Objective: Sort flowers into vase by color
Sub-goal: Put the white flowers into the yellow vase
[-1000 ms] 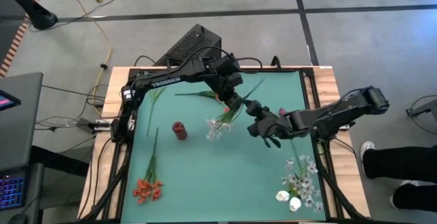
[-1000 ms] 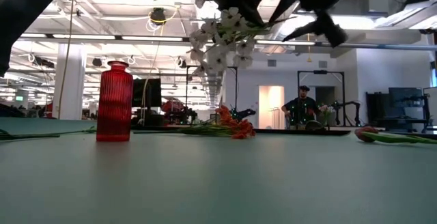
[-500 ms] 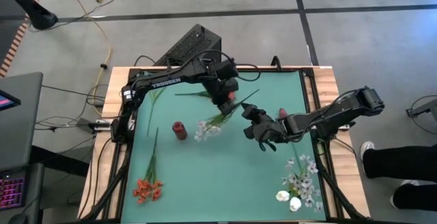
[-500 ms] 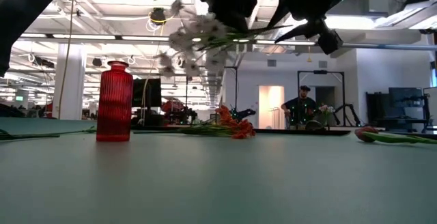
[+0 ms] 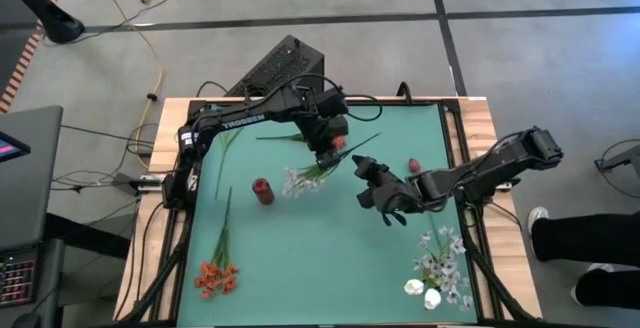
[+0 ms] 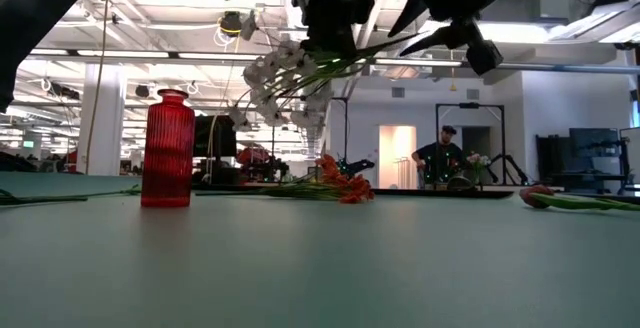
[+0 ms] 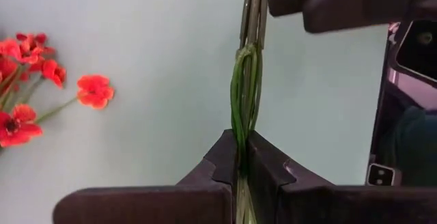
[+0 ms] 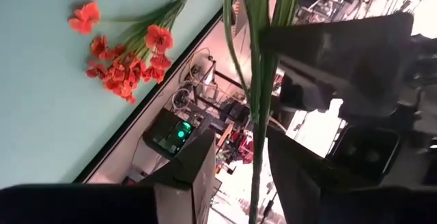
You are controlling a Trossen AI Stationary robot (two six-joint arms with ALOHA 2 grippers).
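Note:
My left gripper (image 5: 328, 154) is over the table's middle, shut on a white flower spray (image 5: 300, 179) that hangs in the air just right of the red vase (image 5: 262, 190). The blossoms (image 6: 275, 76) droop toward the vase (image 6: 168, 148). My right gripper (image 5: 365, 176) comes in from the right. Its fingers (image 8: 198, 173) stand on either side of the spray's green stem (image 8: 257, 115) with a gap showing. On the table lie orange-red flowers (image 5: 215, 276) at the near left, white flowers (image 5: 438, 266) at the near right, and a dark red bud (image 5: 413, 166). My left gripper pinches the spray's bundled green stems (image 7: 240, 152) between its two fingers, partway along the stem. The stems run on past the fingertips; the blossom end hangs lower, and the whole spray is clear of the table. My right gripper: whether a finger touches the stem, I cannot tell.
Loose green stems (image 5: 285, 138) lie at the far left of the mat, another (image 5: 224, 230) along the left side. A black case (image 5: 285, 63) stands behind the table. In the low view a person (image 6: 440, 158) stands far off in the room.
My left gripper has rolled and tipped, swinging the white blossoms down and leftward toward the red vase, while the stem stays in its fingers. My right gripper has barely moved.

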